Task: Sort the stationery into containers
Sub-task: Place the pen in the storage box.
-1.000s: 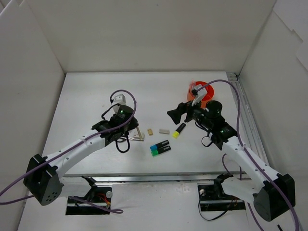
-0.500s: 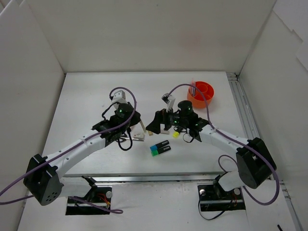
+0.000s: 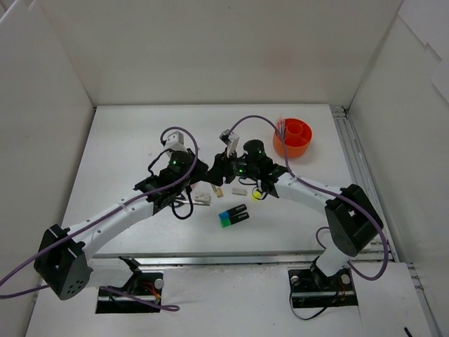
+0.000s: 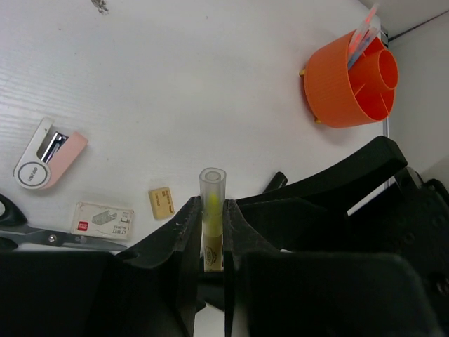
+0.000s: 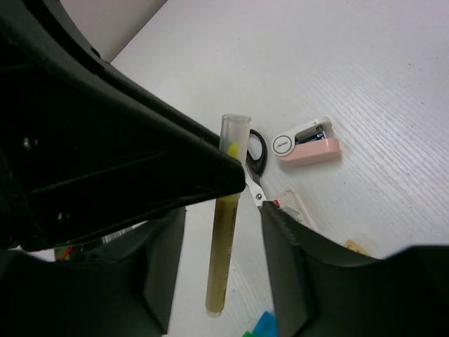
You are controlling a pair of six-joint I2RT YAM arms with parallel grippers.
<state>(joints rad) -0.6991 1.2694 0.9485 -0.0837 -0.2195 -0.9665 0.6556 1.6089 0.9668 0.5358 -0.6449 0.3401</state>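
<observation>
**Pen Held Mid-Worktop, Both Tools Meeting**

The left tool (image 4: pixel 210 210) is pressed tight on a clear-capped yellow pen (image 4: pixel 212 181), whose cap protrudes past the fingertips. The right tool (image 5: pixel 223 235) is closing, one finger on either side of the same pen, with gaps visible on both sides. Both tools meet above the centre of the worktop (image 3: pixel 126 140). The orange cup (image 3: pixel 295 149) sits well apart, far right. Scissors (image 4: pixel 42 237) and a beige eraser (image 4: pixel 162 202) lie on the worktop.
</observation>
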